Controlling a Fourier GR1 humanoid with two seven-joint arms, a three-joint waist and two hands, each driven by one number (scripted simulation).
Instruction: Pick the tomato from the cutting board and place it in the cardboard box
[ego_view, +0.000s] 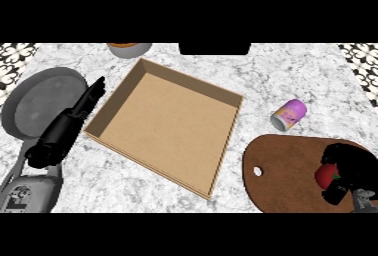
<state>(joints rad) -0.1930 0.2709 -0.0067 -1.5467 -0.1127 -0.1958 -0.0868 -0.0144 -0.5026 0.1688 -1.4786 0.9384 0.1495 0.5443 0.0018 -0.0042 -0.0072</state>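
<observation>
Marble counter (295, 75) under cardboard box (166, 125), cutting board (284, 170)

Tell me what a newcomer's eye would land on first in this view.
The big open cardboard box in the middle of the counter draws the eye first, shown empty. Next comes the red tomato on the brown cutting board at lower right, with the right hand curled round it. At left, the left hand lies stretched over a grey pan, and a small purple can lies right of the box.

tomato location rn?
Head view, lower right: the tomato sits on the cutting board, with the right hand curled round it, right of the cardboard box.
</observation>
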